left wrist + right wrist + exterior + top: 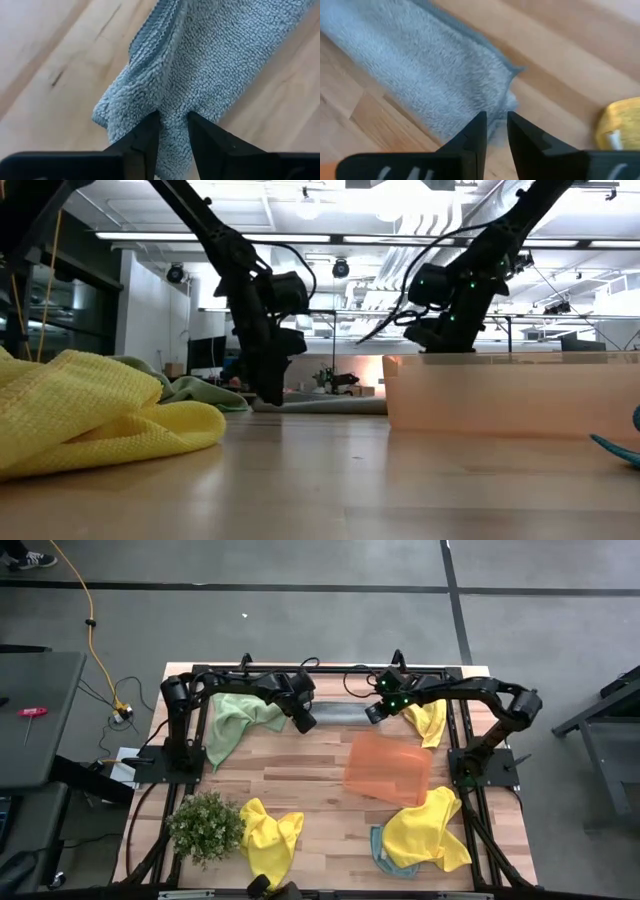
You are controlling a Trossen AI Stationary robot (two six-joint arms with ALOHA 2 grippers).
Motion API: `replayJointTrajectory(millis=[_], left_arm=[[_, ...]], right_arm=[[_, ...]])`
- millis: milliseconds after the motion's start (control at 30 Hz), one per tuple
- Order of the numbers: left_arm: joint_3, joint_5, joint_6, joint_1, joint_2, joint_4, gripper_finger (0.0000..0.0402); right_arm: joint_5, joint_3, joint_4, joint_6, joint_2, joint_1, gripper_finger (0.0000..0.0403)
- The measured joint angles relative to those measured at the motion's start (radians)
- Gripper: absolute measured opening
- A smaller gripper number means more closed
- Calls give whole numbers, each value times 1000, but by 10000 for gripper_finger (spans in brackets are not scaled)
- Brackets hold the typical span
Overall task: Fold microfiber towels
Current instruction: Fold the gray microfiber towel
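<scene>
Grey-blue fuzzy microfiber towel (338,714) has grippers at both ends: the left gripper (172,131) is part open over one bunched corner, and the right gripper (494,131) is closing on the opposite corner. It's lying stretched in a narrow strip at the back of the wooden table (310,790), between the arms. I'd say get both grips deep and even before lifting, otherwise that plush looped pile could slip out.

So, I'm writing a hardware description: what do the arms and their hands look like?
Two dark, near-black jointed arms with black cables running along them. The right hand end shows small green lights. Each hand, like the left hand, ends in two flat black tapered fingers.
</scene>
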Motion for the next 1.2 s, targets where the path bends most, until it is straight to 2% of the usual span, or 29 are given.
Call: replayJointTrajectory(millis=[133, 333, 500, 600, 767, 900, 1033, 1200], left_arm=[[7, 7, 0, -6, -11, -3, 91], [80, 4, 52, 21, -54, -51, 105], [160, -5, 95, 61, -102, -145, 134], [166, 10, 87, 76, -138, -189, 161], [156, 18, -43, 75, -139, -256, 212], [101, -8, -189, 53, -139, -262, 242], [43, -13, -314, 32, -139, -238, 247], [-35, -20, -476, 14, -139, -122, 245]], right_arm=[[5, 0, 7, -8, -51, -24, 64], [1, 0, 7, -6, -137, -64, 64], [-20, 0, 8, 3, -202, -93, 67], [-74, 0, 5, 21, -224, -112, 84], [-99, 0, 1, 26, -227, -120, 130], [-99, 0, 2, 26, -226, -119, 163], [-99, 0, 3, 26, -226, -119, 183], [-99, 0, 3, 26, -226, -119, 190]])
